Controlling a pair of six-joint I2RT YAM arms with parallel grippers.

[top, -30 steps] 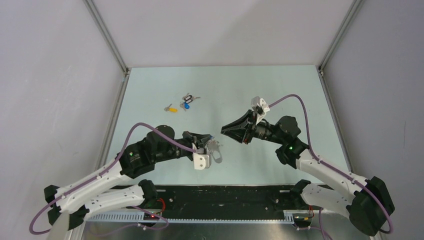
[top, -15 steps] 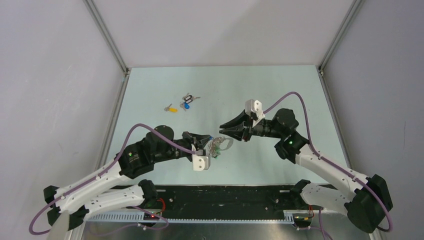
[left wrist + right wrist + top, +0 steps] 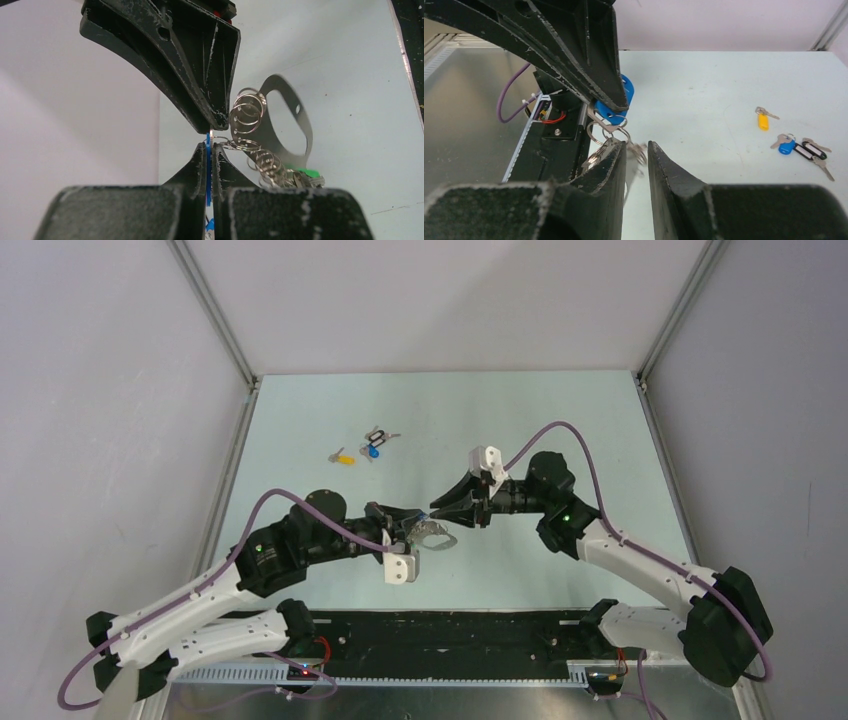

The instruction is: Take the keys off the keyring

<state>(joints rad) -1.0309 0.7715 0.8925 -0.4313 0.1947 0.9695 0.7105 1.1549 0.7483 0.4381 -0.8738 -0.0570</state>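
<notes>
My left gripper (image 3: pixel 418 530) is shut on the blue plastic head of a key (image 3: pixel 208 165), held above the table. From that key a chain of small split rings (image 3: pixel 247 115) leads to the pale grey oval keyring (image 3: pixel 295 125), which hangs to the right with a green-headed key (image 3: pixel 310 173) low on it. My right gripper (image 3: pixel 436 512) meets the left one tip to tip, its jaws a narrow gap apart. In the right wrist view the rings (image 3: pixel 604 132) and the blurred keyring (image 3: pixel 631 170) dangle at that gripper (image 3: pixel 637 146), below the blue key (image 3: pixel 616 107).
Loose keys lie on the far left of the pale green table (image 3: pixel 560 430): a yellow one (image 3: pixel 344 456), a blue one (image 3: pixel 373 450) and a black tag (image 3: pixel 377 436). Grey walls with metal posts close in the sides and back. A black rail (image 3: pixel 450 630) runs along the near edge.
The right arm has turned its gripper and sunk a little, its fingertips still close to the left gripper and the rings. The keyring has swung from hanging down to pointing right. The left arm has stayed put.
</notes>
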